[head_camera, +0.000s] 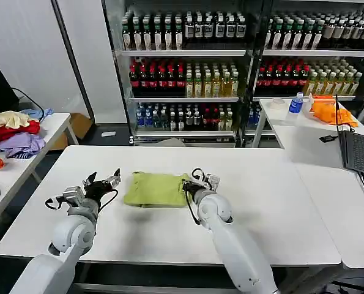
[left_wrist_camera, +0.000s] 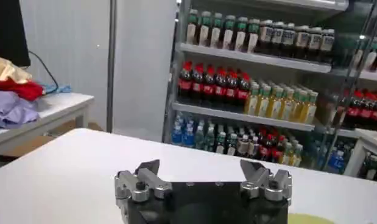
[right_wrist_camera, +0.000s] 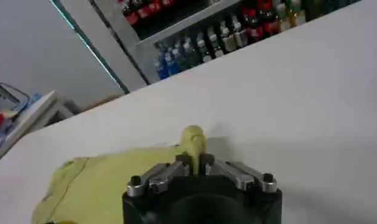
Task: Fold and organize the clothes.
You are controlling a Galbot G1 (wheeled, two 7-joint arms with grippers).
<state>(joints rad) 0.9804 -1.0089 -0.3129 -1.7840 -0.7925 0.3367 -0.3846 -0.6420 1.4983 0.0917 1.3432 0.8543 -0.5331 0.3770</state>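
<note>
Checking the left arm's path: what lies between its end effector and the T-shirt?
In the head view, bare white table separates the left end effector from the T-shirt.

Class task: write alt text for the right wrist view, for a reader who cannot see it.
The right pincer is shut on a pinched-up bit of the lime T-shirt, which lies folded on the white table. Shelves of bottled drinks stand behind.

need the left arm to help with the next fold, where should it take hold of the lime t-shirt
Grip the T-shirt's near-left edge, coming in low from its left side, where the open left pincer hovers. The bundle lies flat and folded; the right pincer is shut on its right edge.
</note>
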